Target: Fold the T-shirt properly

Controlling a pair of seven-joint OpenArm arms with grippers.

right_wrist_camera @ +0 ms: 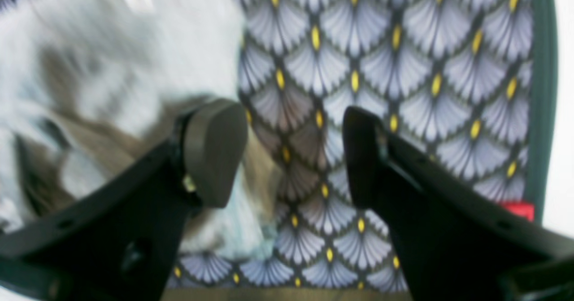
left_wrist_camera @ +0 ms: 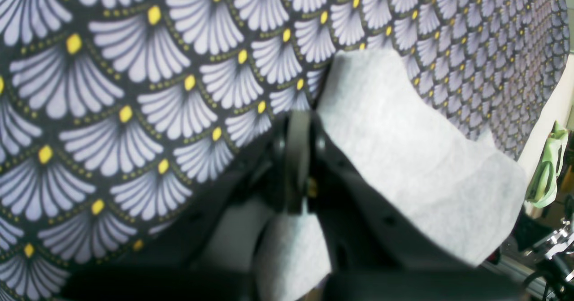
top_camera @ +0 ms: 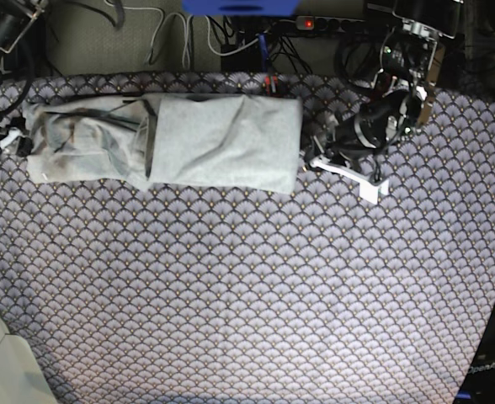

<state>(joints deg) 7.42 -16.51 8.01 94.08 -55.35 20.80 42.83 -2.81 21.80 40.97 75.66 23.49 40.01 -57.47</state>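
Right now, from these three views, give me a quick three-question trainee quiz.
1. True or false: the left end effector is shut on fabric of the T-shirt.
2. Pick one. The right end effector is: A) shut on cloth; B) open, gripping nothing; C) out of view.
3. Fill in: in the base view, the T-shirt lies across the ___ (top/bottom) part of the tablecloth.

Key: 1 false; 2 B; 3 top.
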